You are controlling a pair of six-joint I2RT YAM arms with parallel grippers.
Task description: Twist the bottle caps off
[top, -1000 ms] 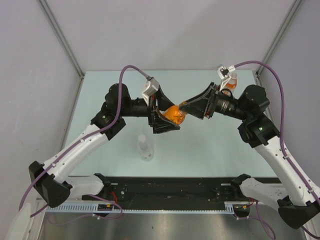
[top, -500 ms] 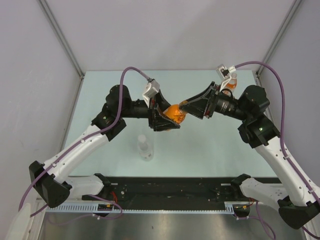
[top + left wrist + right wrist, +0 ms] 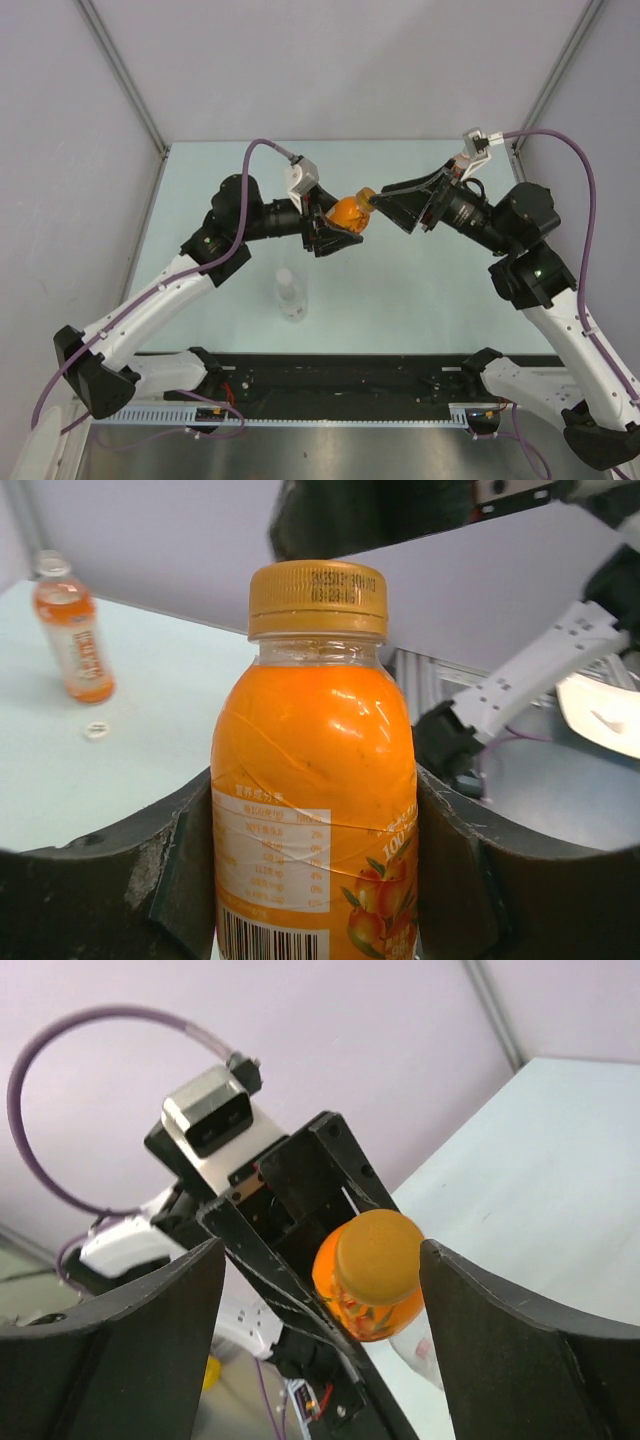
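Left wrist view: the left gripper point(image 3: 318, 880) clamps the squat orange bottle point(image 3: 315, 780) above the table point(image 3: 420, 290), its orange cap point(image 3: 317, 600) on. The right gripper point(image 3: 320, 1250) is spread wide around the cap, seemingly without touching it.

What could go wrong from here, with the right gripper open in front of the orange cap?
1. The orange cap sits nearer one finger of the open right gripper; closing may shove it sideways rather than grip it squarely.
2. The left gripper clamps only the lower body of the squat orange bottle; twisting could spin it in the grip.
3. The bottle is nearly full and held tilted off the table, so it may spill once uncapped.
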